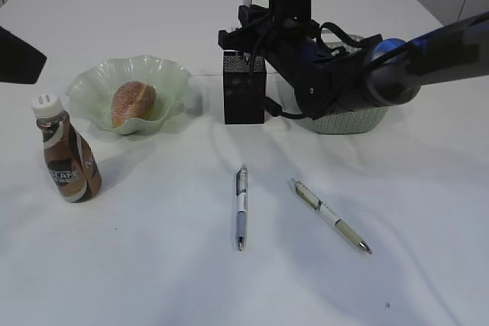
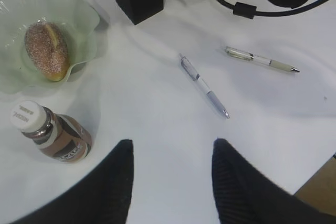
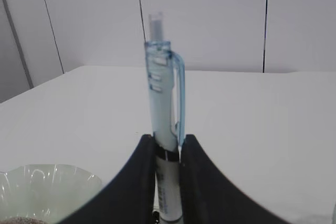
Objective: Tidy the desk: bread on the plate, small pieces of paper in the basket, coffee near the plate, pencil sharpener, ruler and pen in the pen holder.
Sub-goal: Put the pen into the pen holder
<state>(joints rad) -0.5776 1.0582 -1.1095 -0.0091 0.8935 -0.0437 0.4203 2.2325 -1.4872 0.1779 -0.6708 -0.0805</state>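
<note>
My right gripper is shut on a pale blue pen, held upright just above the black mesh pen holder. Two more pens lie on the white desk in front. The bread sits in the wavy green plate. The coffee stands upright left of the plate. My left gripper hangs open and empty above the desk, near the coffee. The basket is mostly hidden behind my right arm. Pencil sharpener, ruler and paper are out of view.
The right arm and its cable reach across from the right, over the basket, to the pen holder. The desk's front edge shows at the lower right of the left wrist view.
</note>
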